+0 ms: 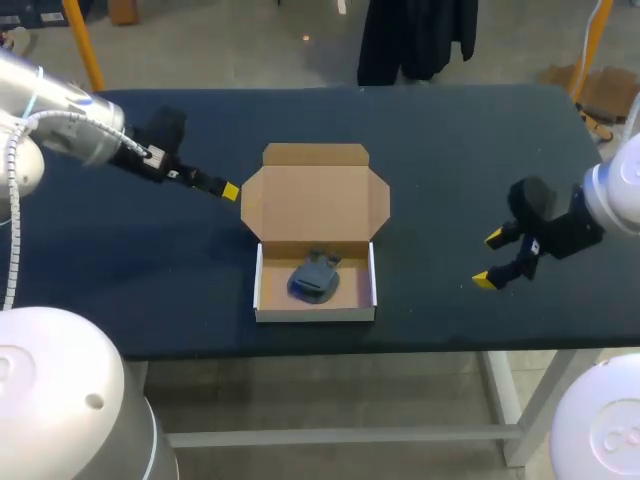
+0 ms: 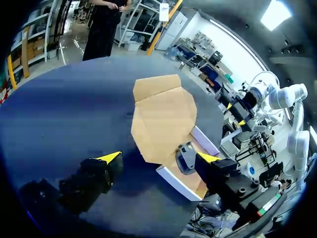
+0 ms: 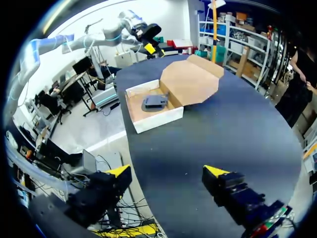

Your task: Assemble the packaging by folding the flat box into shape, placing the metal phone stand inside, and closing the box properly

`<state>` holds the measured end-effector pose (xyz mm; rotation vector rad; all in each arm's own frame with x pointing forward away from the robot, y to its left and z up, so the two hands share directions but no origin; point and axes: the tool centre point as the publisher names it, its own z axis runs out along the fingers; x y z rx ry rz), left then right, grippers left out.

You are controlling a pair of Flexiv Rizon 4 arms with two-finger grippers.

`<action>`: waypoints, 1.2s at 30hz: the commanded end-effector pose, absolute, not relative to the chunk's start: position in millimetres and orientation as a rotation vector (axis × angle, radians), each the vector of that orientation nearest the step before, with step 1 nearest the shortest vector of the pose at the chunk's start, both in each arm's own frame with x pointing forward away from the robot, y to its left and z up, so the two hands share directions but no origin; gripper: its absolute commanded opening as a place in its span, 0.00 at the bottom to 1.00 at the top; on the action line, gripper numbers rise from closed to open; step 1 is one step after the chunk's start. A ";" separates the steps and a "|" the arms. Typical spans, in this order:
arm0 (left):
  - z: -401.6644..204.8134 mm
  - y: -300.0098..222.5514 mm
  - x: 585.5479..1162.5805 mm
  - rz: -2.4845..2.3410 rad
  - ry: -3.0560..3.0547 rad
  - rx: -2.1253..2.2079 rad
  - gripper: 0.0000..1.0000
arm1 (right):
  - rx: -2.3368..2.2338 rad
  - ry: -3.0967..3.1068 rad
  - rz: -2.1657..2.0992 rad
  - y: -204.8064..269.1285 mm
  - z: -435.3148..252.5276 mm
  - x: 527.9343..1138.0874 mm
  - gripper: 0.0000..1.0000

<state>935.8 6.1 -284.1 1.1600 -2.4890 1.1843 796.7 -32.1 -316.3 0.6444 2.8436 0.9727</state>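
Note:
A cardboard box (image 1: 258,290) with white outer walls stands folded at the table's middle, its brown lid (image 1: 315,200) lying open and flat behind it. The dark grey metal phone stand (image 1: 316,277) rests inside the tray. My left gripper (image 1: 228,190) hovers open just left of the lid's edge. In the left wrist view the lid (image 2: 163,116) and the stand (image 2: 187,158) lie ahead of the open gripper (image 2: 159,157). My right gripper (image 1: 489,260) hangs open well to the right of the box. Seen from the right wrist, the box (image 3: 153,120) is far ahead of the empty gripper (image 3: 167,171).
The dark table (image 1: 150,270) carries only the box. Its front edge (image 1: 400,340) runs close below the box's front wall. Bare cloth spreads on both sides of the box and behind the lid.

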 end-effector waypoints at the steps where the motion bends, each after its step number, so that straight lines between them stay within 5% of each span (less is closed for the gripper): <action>1: -296.9 1.6 952.2 1.179 -2.463 1.113 1.00 | 0.624 2.860 0.988 -31.6 -312.8 802.4 1.00; 27: -329.2 -14.1 979.9 1.270 -2.428 1.006 1.00 | 0.433 2.925 0.931 -1.8 -279.4 836.6 1.00; 36: -337.7 -35.7 978.5 1.294 -2.382 0.918 0.80 | 0.404 2.929 0.908 4.5 -268.4 855.8 0.92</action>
